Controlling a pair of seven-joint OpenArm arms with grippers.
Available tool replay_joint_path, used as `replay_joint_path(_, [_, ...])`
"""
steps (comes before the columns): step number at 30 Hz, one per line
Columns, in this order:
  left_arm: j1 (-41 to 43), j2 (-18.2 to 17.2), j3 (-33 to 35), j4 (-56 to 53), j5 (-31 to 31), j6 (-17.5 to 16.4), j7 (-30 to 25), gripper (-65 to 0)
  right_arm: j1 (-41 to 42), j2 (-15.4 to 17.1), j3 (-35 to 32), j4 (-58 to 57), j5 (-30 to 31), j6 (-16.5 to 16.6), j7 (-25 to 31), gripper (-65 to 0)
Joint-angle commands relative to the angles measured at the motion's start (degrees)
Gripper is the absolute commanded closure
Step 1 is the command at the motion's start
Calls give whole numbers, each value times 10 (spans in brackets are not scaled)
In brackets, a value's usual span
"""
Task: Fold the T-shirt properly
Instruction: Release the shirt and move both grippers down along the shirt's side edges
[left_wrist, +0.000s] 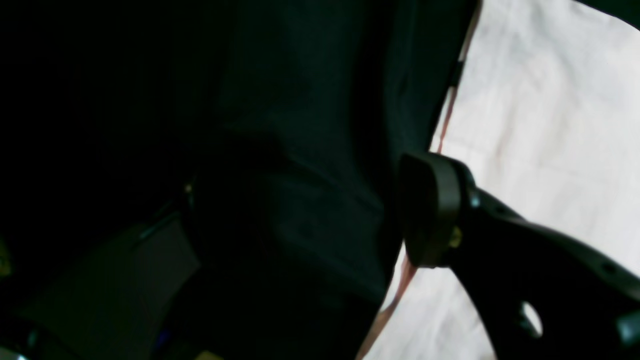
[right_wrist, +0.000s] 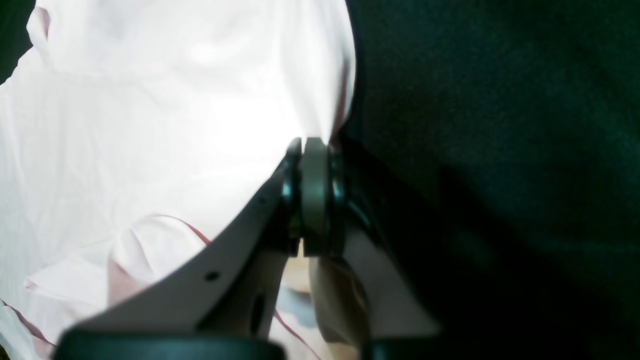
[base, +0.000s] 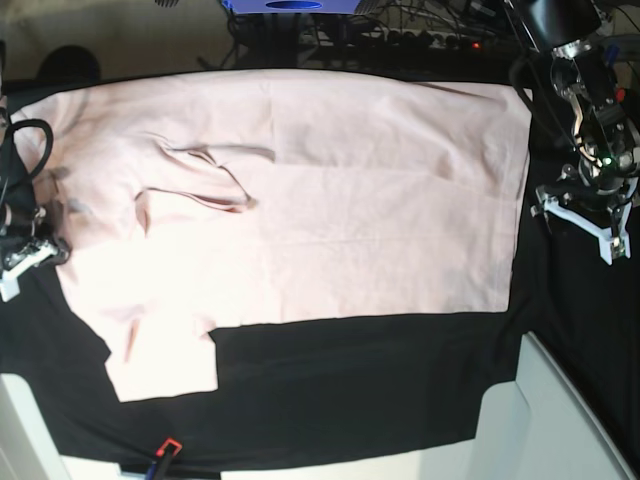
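Pressed-together fingers (right_wrist: 316, 195) of the right gripper (right_wrist: 315, 150) are sitting nearest the lens, seemingly pinching the T-shirt's (base: 300, 200) edge, though I cannot tell for sure that cloth is caught. Folding is looking barely begun: the T-shirt is lying spread almost flat on the black cloth (base: 360, 380), one sleeve sticking out toward the front, neck rumpled. Its long axis is running from the clenched right fingers, neck end, across to the hem beside the left gripper (base: 580, 215), whose released fingers are holding nothing.
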Motion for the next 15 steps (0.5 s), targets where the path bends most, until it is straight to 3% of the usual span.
replay_joint_path(1, [-17,-11,-2,-5,1,1,-10,-502,14,12,0,8,8,5,9,-1])
replay_joint_path(5, [-54,-9,-1,-52,1,1,-10,-640,14,12,0,8,8,5,9,-1])
replay_joint_path(10, [-104,-1,3,-96,0,1,-11,-650,14,5,0,8,8,8,9,-1])
replay_joint_path(15, [-133,1,71,-112,0,-23,-11,-650,14,-3,0,9,8,8,9,-1])
